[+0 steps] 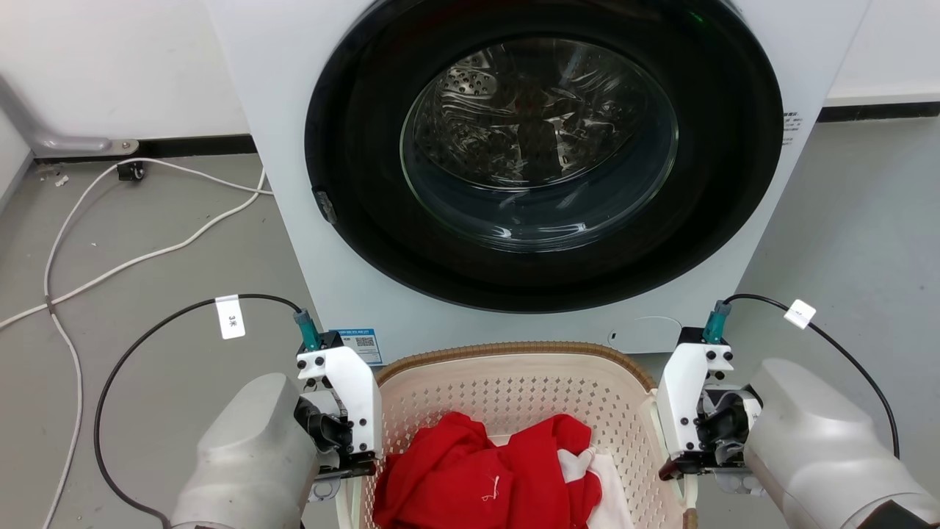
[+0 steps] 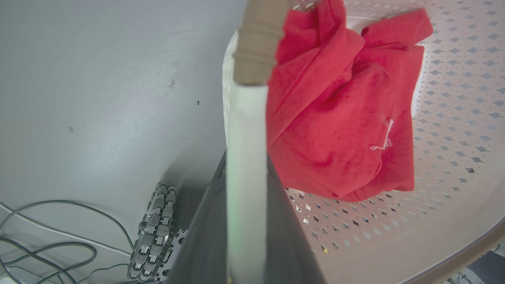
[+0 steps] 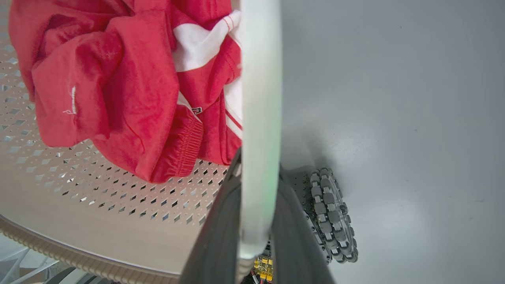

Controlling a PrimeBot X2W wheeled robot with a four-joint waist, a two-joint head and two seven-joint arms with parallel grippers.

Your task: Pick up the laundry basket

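Laundry basket [image 1: 514, 351], cream-white perforated plastic with a brown woven-look rim: bottom centre of head frame, just in front of white front-loading washing machine [image 1: 345, 279]. Open top faces up. Side handles sit at frame left and right. Near end is cut by the bottom edge, so long axis cannot be told.

Left gripper [image 1: 344, 435], lower left, pale forearm angled inward: dark fingers clamped on either side of white left handle [image 2: 246, 157].

Right gripper [image 1: 689, 433], lower right, mirrors it, clenched on white right handle [image 3: 258, 118].

Crumpled red garment [image 1: 485, 477] lies inside.
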